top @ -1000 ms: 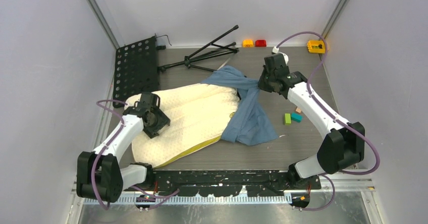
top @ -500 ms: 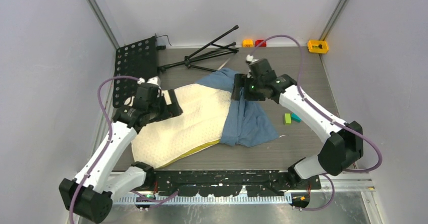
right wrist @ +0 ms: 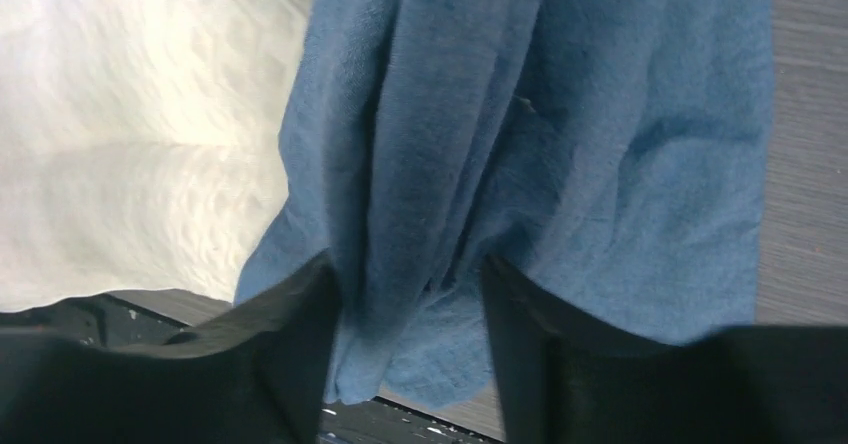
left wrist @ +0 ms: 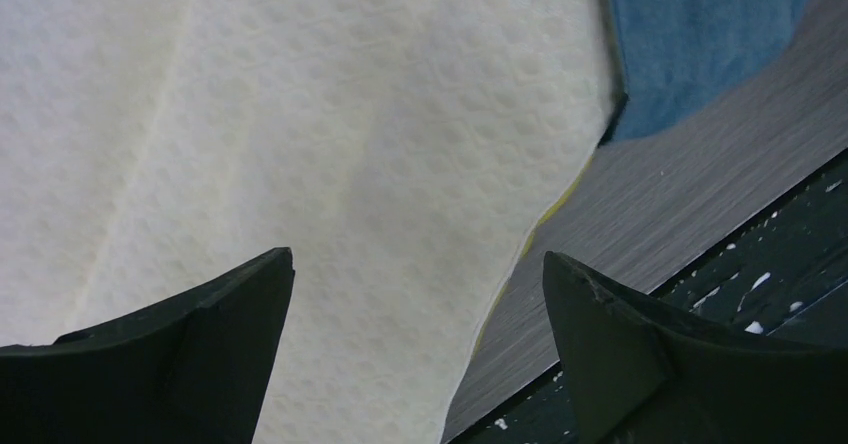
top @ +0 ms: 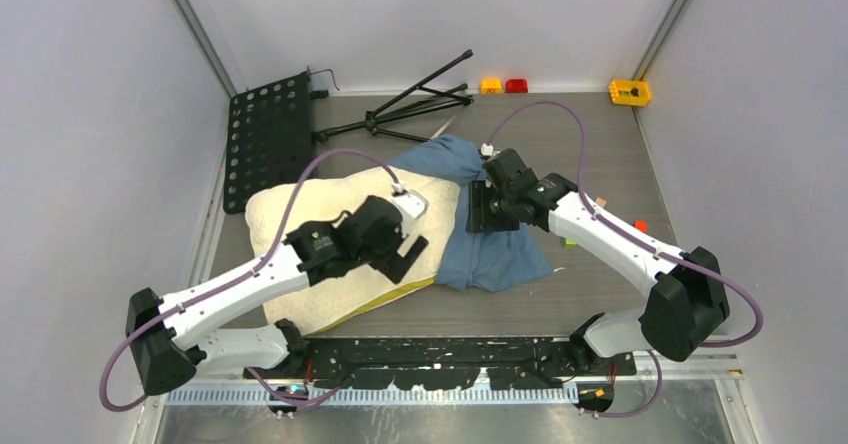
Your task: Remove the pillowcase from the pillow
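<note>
The cream quilted pillow (top: 300,219) lies left of centre, its yellow-piped edge (left wrist: 545,214) near the table's front. Against the pillow's right end the dusty blue pillowcase (top: 495,254) lies crumpled on the table; whether it still covers any of the pillow I cannot tell. My left gripper (top: 415,254) hovers over the pillow's near right corner, open wide (left wrist: 417,256) with nothing between its fingers. My right gripper (top: 480,209) hovers low over the pillowcase. Its fingers stand apart with a thick fold of blue cloth (right wrist: 420,214) bunched between them (right wrist: 405,264).
A black perforated plate (top: 268,134) and a folded black stand (top: 410,104) lie at the back left. Small yellow (top: 491,85), red (top: 516,85) and yellow (top: 629,91) blocks sit along the back edge. A green block (top: 569,243) lies under the right arm.
The left arm swung from the pillow's left end to its near right corner and opened. The right gripper let go of the pillowcase, moved left and nearer, and now straddles a fold.
</note>
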